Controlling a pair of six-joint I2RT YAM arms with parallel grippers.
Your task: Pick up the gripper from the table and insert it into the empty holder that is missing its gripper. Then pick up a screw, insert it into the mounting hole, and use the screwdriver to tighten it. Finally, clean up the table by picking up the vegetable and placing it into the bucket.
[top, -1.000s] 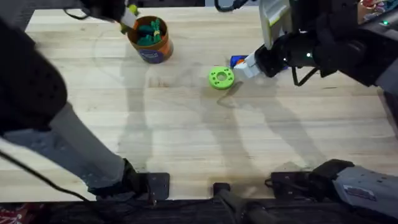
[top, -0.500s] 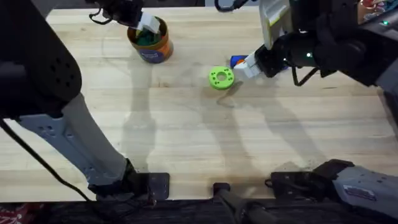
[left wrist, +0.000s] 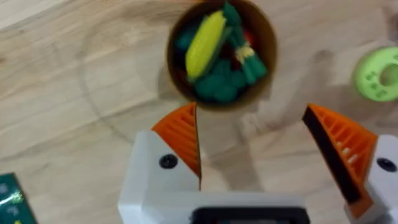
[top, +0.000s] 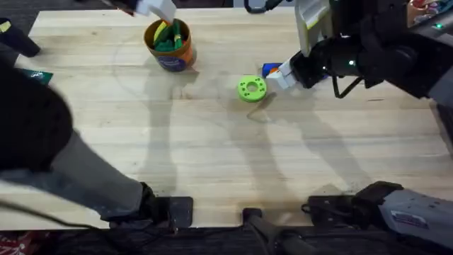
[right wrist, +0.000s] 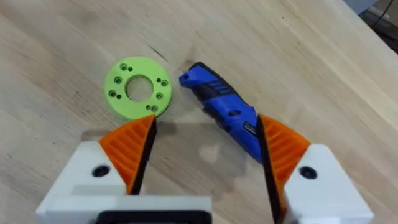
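The orange bucket (top: 170, 45) stands at the far left of the table (top: 212, 156). The yellow-green vegetable (left wrist: 205, 42) lies inside it on dark green toy pieces, and shows yellow at the rim (top: 161, 32) in the overhead view. My left gripper (top: 154, 8) hangs open just beyond and above the bucket (left wrist: 219, 59), its orange pads (left wrist: 180, 134) holding nothing. My right gripper (top: 284, 75) hovers open over the blue screwdriver (right wrist: 224, 112), which lies between its pads (right wrist: 127, 149) on the wood.
A lime-green disc with holes (top: 251, 88) lies left of the screwdriver (top: 269, 69) and appears again as the disc (right wrist: 138, 87) in the right wrist view. A green card (top: 39, 75) lies at the left edge. The left arm looms dark at lower left.
The left gripper was over the bucket with the vegetable in it. It has let go, the vegetable now lies in the bucket, and the gripper has drawn back. The right arm is still.
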